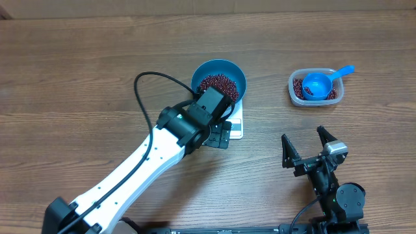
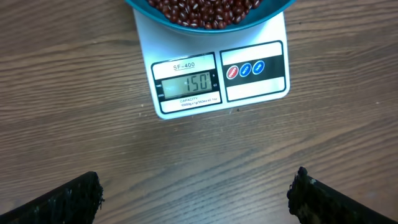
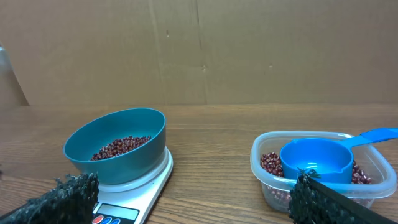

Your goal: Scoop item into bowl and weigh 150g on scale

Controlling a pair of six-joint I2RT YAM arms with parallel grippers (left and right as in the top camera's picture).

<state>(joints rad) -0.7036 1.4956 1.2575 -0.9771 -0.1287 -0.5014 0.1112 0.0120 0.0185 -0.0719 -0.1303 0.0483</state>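
Observation:
The bright-blue bowl (image 1: pixel 218 67) stands on the white scale (image 1: pixel 236 125) and holds a heap of red-brown beans (image 1: pixel 218 84). In the left wrist view the scale (image 2: pixel 146 37) shows its grey display (image 2: pixel 186 84) reading 150, with the bowl's edge (image 2: pixel 186 26) and beans (image 2: pixel 205 9) at the top. My left gripper (image 1: pixel 220 135) hovers over the scale's front edge, open and empty (image 2: pixel 196 193). My right gripper (image 1: pixel 305 144) is raised at the front right, open and empty (image 3: pixel 196 196), facing the bowl (image 3: pixel 124 165) and scale (image 3: pixel 149 190).
A clear plastic tub (image 1: pixel 296 84) with more beans stands at the back right, a small blue handled scoop (image 1: pixel 318 83) resting in it. The right wrist view shows tub (image 3: pixel 267 186) and scoop (image 3: pixel 314 158) just ahead on the right. A cardboard wall stands behind the table.

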